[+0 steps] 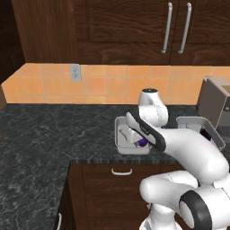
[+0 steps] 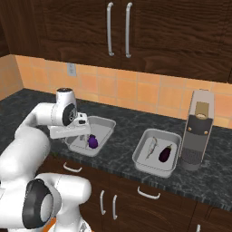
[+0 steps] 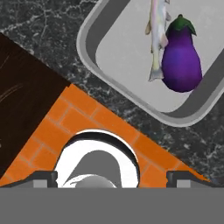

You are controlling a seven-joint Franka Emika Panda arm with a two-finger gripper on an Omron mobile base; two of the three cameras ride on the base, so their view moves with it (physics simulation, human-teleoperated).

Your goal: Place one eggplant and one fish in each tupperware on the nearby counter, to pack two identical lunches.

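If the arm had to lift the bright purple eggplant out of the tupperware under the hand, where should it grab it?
Grip the eggplant across its fat purple belly, coming straight down from above. It lies flat on the tupperware floor, and the fish lies close along one side, so put one finger in the narrow space beside the fish and the other on the free side. The green cap end looks too small to hold well.

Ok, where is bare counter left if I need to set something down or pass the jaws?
The counter is bare across its whole left stretch, from the left tupperware out to the corner. A narrower free strip lies between the two tupperware. It is crowded on the right, where the right tupperware sits close beside the metal appliance. Both containers already hold a fish and an eggplant.
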